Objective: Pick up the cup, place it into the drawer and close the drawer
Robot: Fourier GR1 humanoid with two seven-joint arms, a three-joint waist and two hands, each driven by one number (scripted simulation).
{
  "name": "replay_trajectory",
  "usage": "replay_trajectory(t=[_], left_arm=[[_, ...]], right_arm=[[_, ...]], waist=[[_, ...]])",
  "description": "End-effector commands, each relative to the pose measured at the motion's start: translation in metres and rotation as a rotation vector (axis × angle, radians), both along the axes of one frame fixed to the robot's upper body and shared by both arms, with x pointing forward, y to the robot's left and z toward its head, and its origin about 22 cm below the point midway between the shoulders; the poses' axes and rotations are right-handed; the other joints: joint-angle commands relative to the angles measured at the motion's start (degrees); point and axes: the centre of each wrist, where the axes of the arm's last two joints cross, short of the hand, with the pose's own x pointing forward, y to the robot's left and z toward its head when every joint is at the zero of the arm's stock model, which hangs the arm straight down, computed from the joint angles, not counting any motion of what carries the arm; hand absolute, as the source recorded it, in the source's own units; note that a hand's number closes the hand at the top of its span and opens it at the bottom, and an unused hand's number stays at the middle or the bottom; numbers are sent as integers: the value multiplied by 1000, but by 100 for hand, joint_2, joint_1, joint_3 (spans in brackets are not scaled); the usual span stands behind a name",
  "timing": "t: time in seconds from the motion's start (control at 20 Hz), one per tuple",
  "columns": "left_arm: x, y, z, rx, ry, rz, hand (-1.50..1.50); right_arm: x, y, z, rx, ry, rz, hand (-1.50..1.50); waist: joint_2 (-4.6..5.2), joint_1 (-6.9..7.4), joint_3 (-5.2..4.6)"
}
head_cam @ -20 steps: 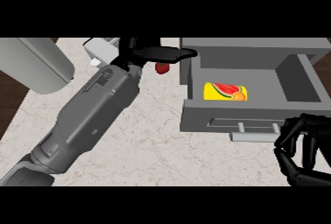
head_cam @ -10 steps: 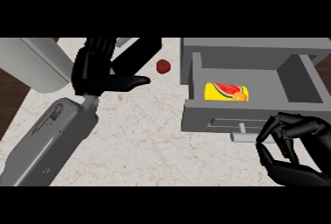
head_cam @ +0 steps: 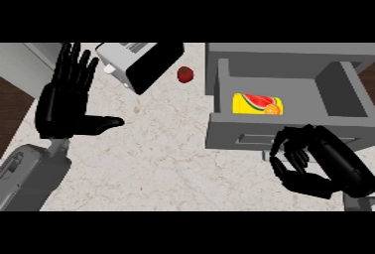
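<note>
Left hand (head_cam: 64,106) withdrawn, open | right hand (head_cam: 311,163) curled, empty | one drawer (head_cam: 289,106) open

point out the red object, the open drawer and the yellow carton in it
red object (head_cam: 185,74), head view, on its rounded side
open drawer (head_cam: 242,135), head view, on its grey front panel
yellow carton (head_cam: 256,103), head view, on the fruit picture on its top face

A small red object (head_cam: 185,74) sits on the pale marbled counter, just left of the open grey drawer (head_cam: 287,85), apart from it. The drawer stands pulled out, holding a yellow carton with a watermelon picture (head_cam: 257,104).
</note>
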Motion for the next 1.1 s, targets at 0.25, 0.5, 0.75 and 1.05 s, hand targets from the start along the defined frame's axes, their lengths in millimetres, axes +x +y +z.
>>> replay_trajectory(t=[0.25, 0.5, 0.75, 1.05], left_arm=[[-36, 47, -8, -4, -5, 24, -150], [-45, 71, -26, 1, -3, 20, -150], [-45, 85, -34, -29, -10, 12, -150], [-56, 112, -46, -28, 5, 23, -150]], right_arm=[[30, 39, -61, -206, -18, 15, -150], [63, 36, -90, -294, 30, -21, -150], [82, 12, -112, -321, 66, -8, -150], [130, 42, -116, -283, 93, -27, -150]], waist=[[7, -110, 1], [20, -91, 1], [20, -138, 0], [42, -74, 1]])
